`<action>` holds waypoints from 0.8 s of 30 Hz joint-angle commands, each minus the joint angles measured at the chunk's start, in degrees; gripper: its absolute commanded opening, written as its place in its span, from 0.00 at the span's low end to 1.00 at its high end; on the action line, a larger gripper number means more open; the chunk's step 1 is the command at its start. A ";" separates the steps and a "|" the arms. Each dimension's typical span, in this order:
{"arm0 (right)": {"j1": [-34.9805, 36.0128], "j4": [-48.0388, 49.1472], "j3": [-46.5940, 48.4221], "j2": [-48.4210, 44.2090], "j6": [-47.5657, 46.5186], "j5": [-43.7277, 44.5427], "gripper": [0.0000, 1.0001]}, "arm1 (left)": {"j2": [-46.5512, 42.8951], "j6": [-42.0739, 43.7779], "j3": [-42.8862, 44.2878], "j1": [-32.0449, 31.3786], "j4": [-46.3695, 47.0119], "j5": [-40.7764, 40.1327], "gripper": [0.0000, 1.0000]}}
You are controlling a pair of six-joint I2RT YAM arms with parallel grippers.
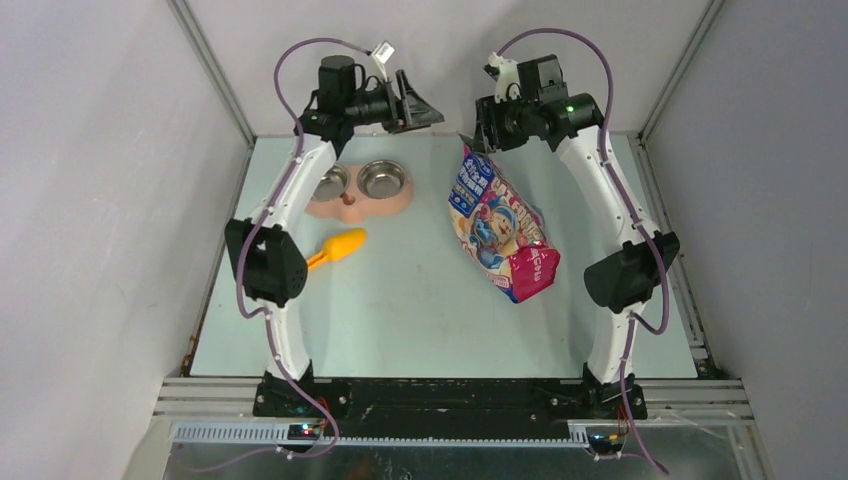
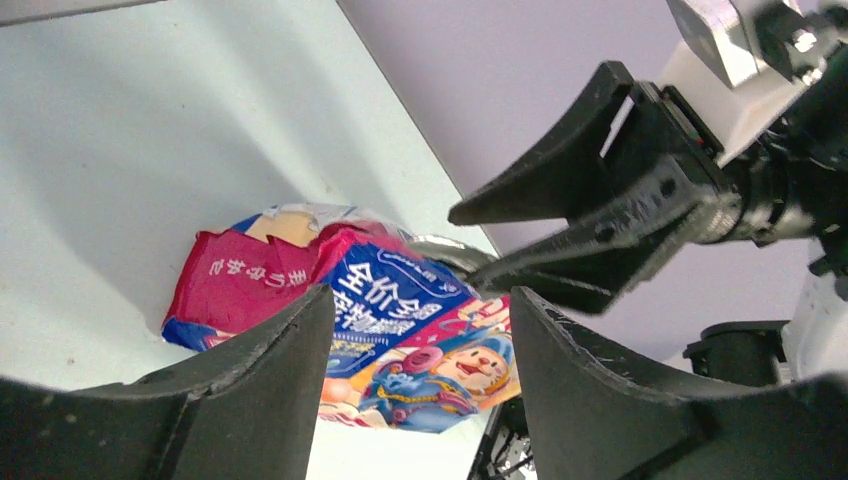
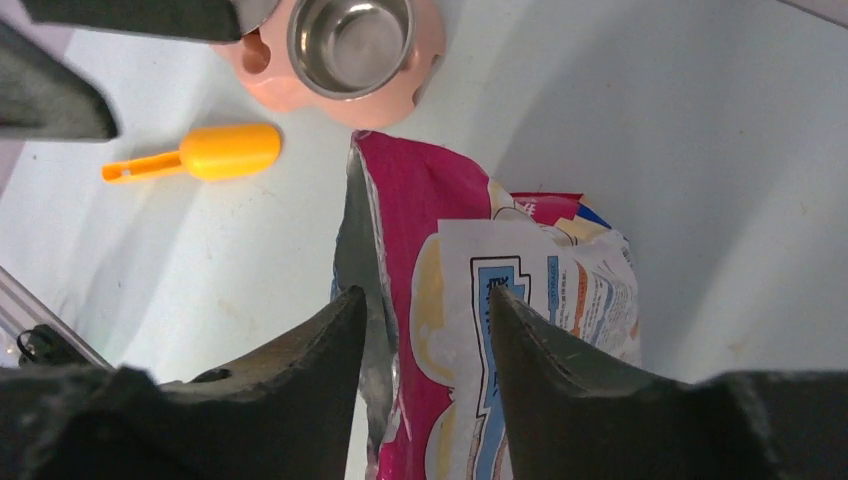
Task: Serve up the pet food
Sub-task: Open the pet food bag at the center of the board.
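Observation:
The pet food bag, glossy blue, pink and red with a cartoon cat, lies slanted at centre right with its top end raised toward the back. My right gripper is opening around that top end. In the right wrist view the bag's back label and silver edge fill the gap between my fingertips. My left gripper is open and empty, held high at the back; in its wrist view it faces the bag and the right gripper. No kibble shows.
The pink double steel-bowl feeder sits at the back left, also in the right wrist view. An orange scoop lies in front of it, seen too in the right wrist view. Grey walls enclose the table.

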 commanded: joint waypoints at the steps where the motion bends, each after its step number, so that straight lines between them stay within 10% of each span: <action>1: 1.16 -6.50 3.13 -1.21 -2.92 1.56 0.55 | 4.79 1.31 4.83 -0.97 -1.49 2.61 0.69; 24: 6.65 -0.18 3.25 -1.43 -10.14 27.71 0.60 | 3.57 0.55 0.87 -5.45 1.70 2.59 0.67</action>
